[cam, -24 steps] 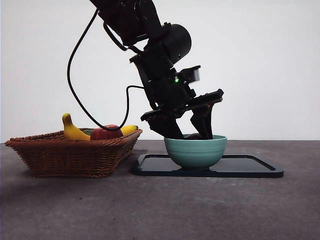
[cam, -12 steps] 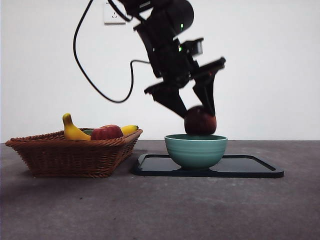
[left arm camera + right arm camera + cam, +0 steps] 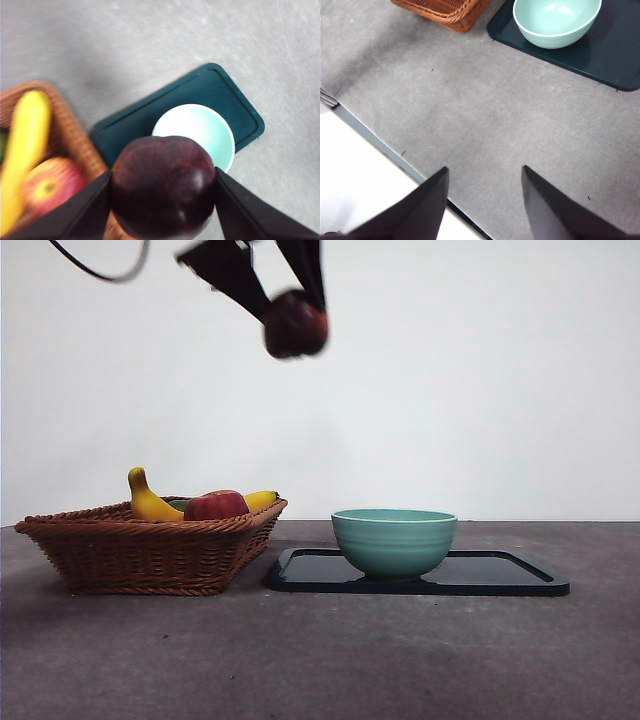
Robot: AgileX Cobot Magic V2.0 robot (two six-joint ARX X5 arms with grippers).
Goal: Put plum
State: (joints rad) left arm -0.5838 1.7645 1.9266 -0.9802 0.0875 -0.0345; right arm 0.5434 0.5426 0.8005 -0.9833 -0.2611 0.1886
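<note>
Front view has the plum (image 3: 296, 324), that small glossy dark maroon fruit, way up near the top of the frame now, pinched between the black jaws of the left gripper (image 3: 290, 310). Half a second ago it was only just clearing the rim of the teal ceramic bowl (image 3: 394, 541), and a second ago the gripper was down inside that bowl, so it's been lifted out and carried up and over toward the basket side. My guess is the woven wicker basket (image 3: 120, 555) is where it's headed, since the plum now hangs high above its near end.

From the left wrist camera the grip looks solid, jaws clamped on both sides of the plum (image 3: 164, 187).

The bowl is empty now, sitting on the dark flat rectangular tray (image 3: 500, 575) on the grey counter (image 3: 320, 660). The basket holds a yellow banana (image 3: 150, 502) and a red apple (image 3: 215, 506), with room left.

The right gripper (image 3: 485, 180) is waiting off to the side, jaws apart and holding nothing.
</note>
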